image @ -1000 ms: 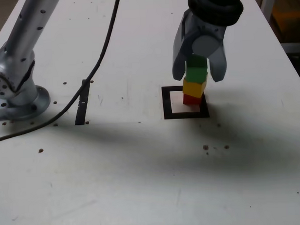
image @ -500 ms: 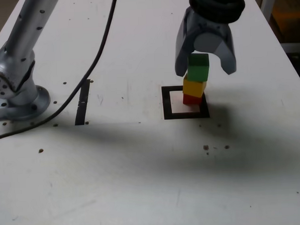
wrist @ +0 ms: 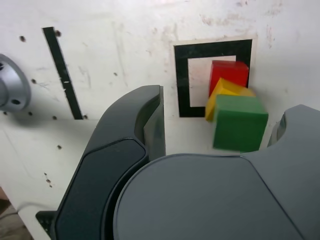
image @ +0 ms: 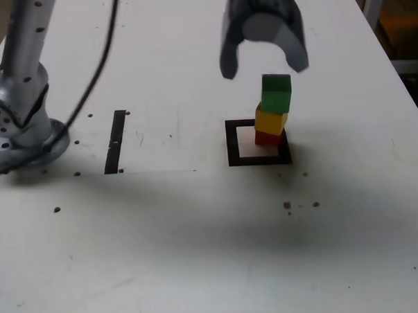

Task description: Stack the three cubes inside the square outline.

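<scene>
With our grey claw wide open, empty, we should lift straight clear of the matte green cube topping yellow and red inside the thin black square outline.

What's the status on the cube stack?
Gripper open, empty, above the stack. Green cube on yellow cube on red cube, slightly skewed, at the square outline's edge on the exterior view's right. Nothing in the way.

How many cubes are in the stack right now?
3: red cube at the bottom in the square outline, yellow cube on it, green cube on top.
</scene>
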You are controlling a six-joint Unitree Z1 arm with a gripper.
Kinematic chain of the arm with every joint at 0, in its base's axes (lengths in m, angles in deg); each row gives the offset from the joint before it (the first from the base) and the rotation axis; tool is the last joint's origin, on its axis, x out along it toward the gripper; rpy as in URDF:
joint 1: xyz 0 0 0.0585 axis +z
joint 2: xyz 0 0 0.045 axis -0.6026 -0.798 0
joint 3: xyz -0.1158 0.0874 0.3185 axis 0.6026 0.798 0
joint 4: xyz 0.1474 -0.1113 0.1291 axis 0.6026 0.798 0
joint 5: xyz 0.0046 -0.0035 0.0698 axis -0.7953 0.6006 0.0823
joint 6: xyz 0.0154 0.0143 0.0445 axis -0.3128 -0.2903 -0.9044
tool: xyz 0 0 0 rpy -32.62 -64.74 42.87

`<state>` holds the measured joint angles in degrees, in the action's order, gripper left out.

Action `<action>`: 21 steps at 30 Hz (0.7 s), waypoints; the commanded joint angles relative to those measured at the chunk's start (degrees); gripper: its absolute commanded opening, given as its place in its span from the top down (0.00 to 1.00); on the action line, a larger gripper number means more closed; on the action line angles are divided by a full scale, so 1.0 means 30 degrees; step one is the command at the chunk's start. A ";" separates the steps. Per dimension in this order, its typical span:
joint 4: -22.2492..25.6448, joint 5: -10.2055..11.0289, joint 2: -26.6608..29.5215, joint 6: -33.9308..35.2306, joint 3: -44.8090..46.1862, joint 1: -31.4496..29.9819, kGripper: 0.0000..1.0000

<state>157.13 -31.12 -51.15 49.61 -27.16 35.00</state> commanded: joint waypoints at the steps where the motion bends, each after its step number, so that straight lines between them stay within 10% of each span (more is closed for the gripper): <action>1: 0.0259 0.0275 0.1134 0.0160 0.0472 0.0119 0.14; 16: -0.0304 0.1265 0.5780 0.0348 0.6732 0.1838 0.20; 21: -0.4805 0.0960 0.5936 0.0251 1.2779 0.2089 0.21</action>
<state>146.07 -27.87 -33.71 50.50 5.66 41.15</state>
